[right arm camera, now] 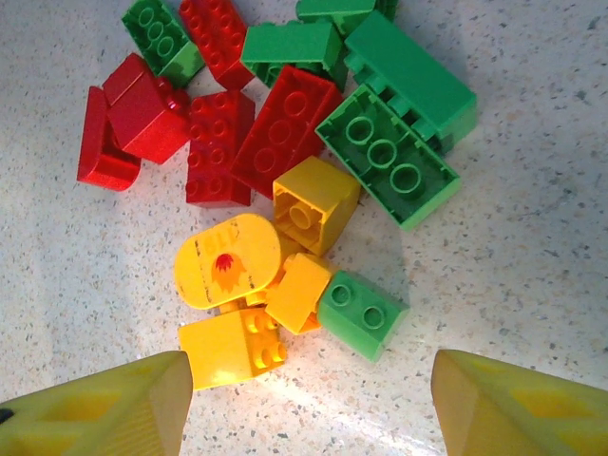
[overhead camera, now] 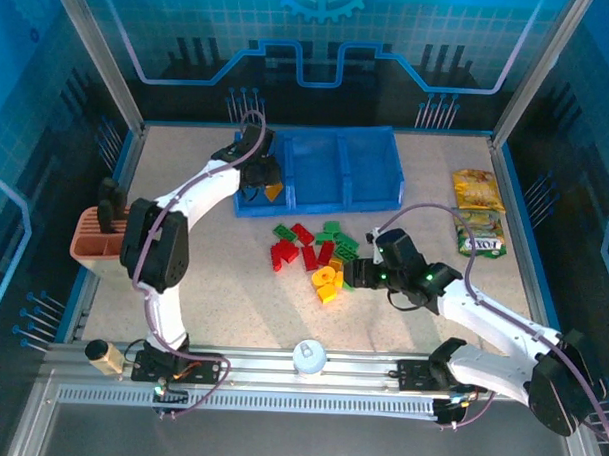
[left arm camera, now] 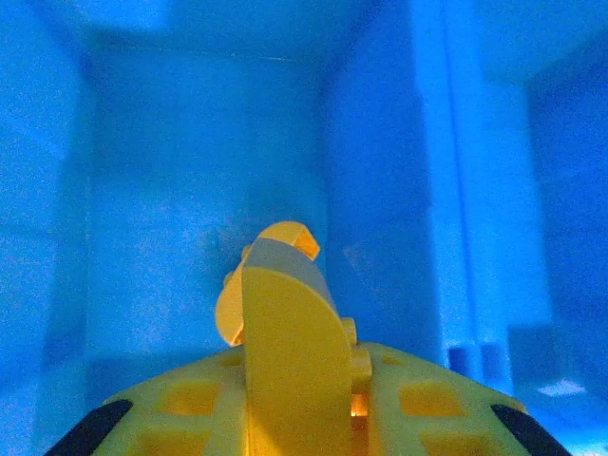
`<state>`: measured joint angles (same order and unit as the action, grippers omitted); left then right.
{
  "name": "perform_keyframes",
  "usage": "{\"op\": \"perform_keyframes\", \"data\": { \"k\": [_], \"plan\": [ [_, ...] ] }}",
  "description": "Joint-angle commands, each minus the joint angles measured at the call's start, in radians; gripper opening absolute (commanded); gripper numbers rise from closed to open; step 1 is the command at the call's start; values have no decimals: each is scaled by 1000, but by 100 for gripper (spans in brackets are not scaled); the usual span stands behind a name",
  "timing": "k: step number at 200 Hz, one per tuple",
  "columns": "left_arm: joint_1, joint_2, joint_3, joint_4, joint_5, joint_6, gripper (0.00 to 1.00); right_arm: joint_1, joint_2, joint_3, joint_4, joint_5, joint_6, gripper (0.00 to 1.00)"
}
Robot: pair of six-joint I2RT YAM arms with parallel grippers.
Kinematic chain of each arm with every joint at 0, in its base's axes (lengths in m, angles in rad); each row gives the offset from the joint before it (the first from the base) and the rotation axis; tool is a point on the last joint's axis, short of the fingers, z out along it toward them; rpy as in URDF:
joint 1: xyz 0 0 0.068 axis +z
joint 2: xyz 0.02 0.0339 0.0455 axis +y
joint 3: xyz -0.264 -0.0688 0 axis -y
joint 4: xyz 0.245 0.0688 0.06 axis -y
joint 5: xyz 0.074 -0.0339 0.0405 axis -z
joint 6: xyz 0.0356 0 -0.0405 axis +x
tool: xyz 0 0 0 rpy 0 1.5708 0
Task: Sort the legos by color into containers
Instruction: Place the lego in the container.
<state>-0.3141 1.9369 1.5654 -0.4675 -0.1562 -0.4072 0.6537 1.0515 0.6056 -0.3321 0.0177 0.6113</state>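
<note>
Fingers (right arm camera: pixel 123 413) of the right gripper (right arm camera: pixel 304 385) sit closest to the lens: yellow, one at each lower corner, spread well apart and gripping nothing. Speckled table (right arm camera: pixel 532 285) shows under the gap. Just past the tips lie the legos (right arm camera: pixel 285 180), a loose heap of small studded bricks. The red ones (right arm camera: pixel 285 128) are mostly on the heap's left, some tipped on edge. The green ones (right arm camera: pixel 385 166) are on its right, one belly-up with its round tubes showing. The yellow-orange ones (right arm camera: pixel 233 347) are closest to the fingers, among them a rounded piece (right arm camera: pixel 226 261) with a red flame mark and a small two-stud green brick (right arm camera: pixel 359 313) touching a yellow one. From above, the heap (overhead camera: pixel 314 253) sits just in front of the blue tray (overhead camera: pixel 370 202), off its front wall and clear of it. The right gripper (overhead camera: pixel 349 275) is at the heap's right side. The left gripper (overhead camera: pixel 261 181) hangs over the tray's leftmost compartment (overhead camera: pixel 247 208), pinched shut on a yellow-orange brick (overhead camera: pixel 274 192). Its wrist view shows the closed tips (left arm camera: pixel 285 290) with that brick (left arm camera: pixel 290 236) poking out, and blue tray walls (left arm camera: pixel 171 171) all round. Whether the brick touches the floor of the tray cannot be told.
</note>
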Motion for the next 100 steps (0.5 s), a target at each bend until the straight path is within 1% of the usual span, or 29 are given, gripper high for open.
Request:
{"op": "perform_keyframes", "data": {
  "k": [1,22,51,71,88,100],
  "plan": [
    [12,46,68,-51,0,40,23,28,13,-8,-12,2,11,69],
    [15,84,97,-66,-2,44,25,43,33,0,-15,3,10,69],
    [17,105,106,-75,1,43,32,60,60,15,-21,7,10,69],
    [17,92,108,-86,8,44,41,70,67,23,-26,9,11,69],
    [17,39,89,-73,32,39,55,77,67,31,-37,11,6,69],
    [15,-20,62,-51,46,34,58,84,71,39,-50,22,2,69]
  ]
}}
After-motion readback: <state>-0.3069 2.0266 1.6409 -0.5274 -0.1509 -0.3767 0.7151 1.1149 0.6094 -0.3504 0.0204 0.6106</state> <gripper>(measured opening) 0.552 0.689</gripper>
